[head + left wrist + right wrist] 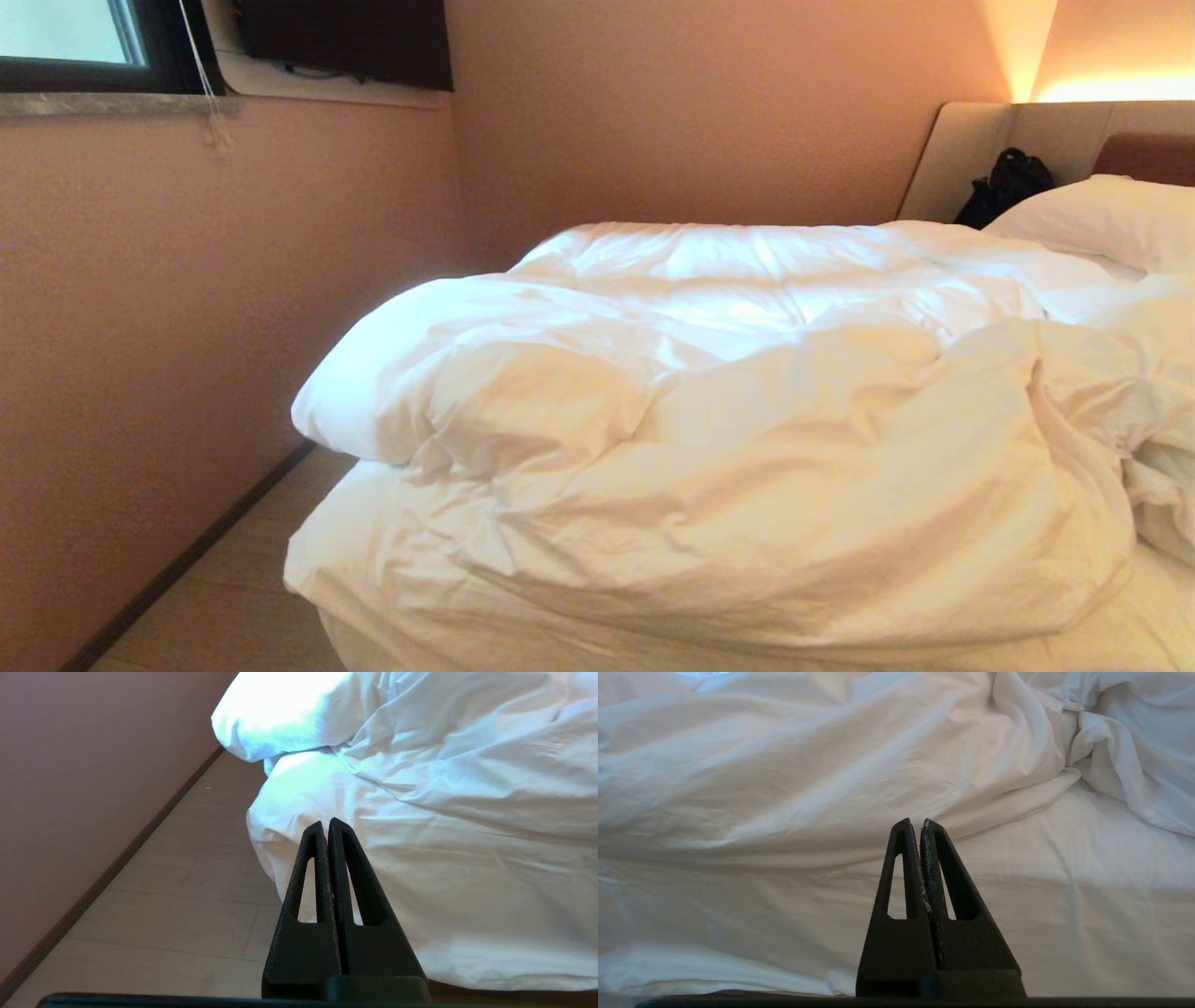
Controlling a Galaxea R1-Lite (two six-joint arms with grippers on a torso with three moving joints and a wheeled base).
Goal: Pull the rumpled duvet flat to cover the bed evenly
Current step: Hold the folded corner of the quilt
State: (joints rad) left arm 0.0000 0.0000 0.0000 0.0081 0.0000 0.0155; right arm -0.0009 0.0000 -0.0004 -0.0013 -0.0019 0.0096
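Two end effectors clenched, grasping nothing: left end effector (326, 822) by the bed's (1036, 140) foot corner nearest the wall, right end effector (915, 822) along its near long side. Duvet (709, 411) bunched across the bed, overhanging that corner. Pillow (1106, 219) at the headboard.

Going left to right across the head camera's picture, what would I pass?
Window → pink wall → floor strip → rumpled duvet → black bag → pillow.

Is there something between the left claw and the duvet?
No. In the left wrist view the shut left claw points at the duvet, with nothing between them; bare floor lies beside.
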